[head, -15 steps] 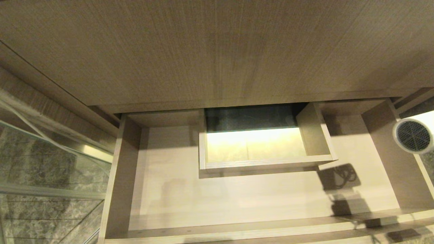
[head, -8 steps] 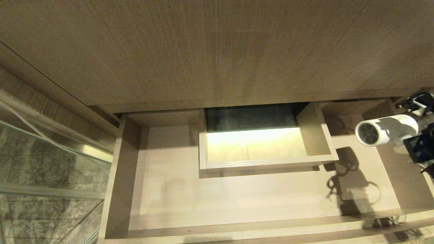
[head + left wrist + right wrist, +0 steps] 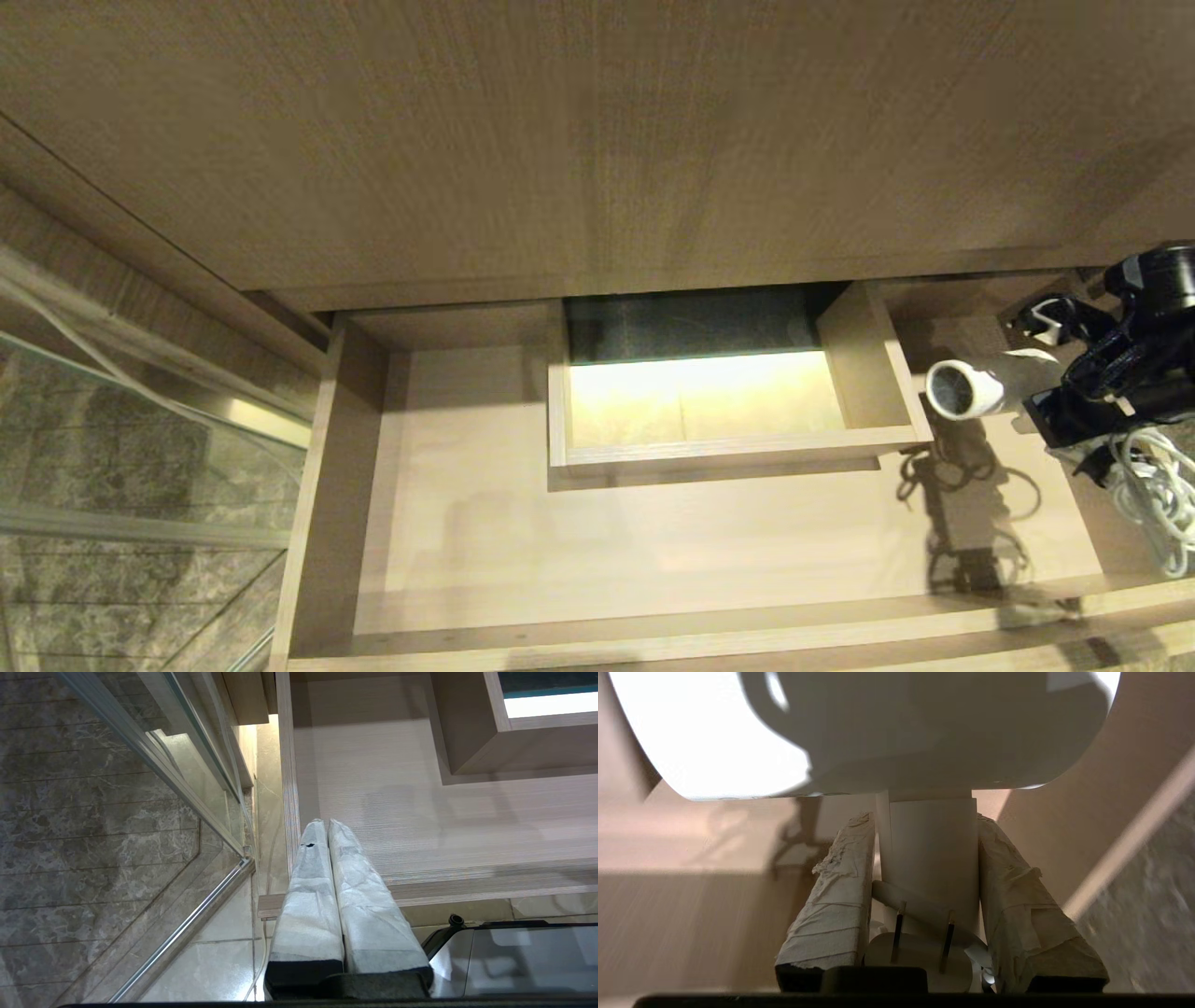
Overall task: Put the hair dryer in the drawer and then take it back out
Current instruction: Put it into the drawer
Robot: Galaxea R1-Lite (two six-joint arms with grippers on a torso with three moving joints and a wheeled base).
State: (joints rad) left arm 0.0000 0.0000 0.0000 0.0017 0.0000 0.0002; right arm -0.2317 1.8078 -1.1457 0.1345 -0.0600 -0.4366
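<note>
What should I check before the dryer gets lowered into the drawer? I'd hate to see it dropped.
1. Right gripper clamped on the dryer handle: ok.
2. Drawer pulled open: ok.
3. Floor under the dryer bare: ok.
4. Barrel clear of the boxed cutout: cannot tell, it sits close.
5. Cord inside the drawer: not ok, it dangles by the right wall.
6. Left gripper out of the way, fingers shut: ok.

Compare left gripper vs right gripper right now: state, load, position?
The left gripper is shut with its fingers pressed together, empty; the right gripper is clamped on the hair dryer handle. Left sits by the drawer's left front corner; right is over its right end. Both have tape-wrapped fingers.
</note>
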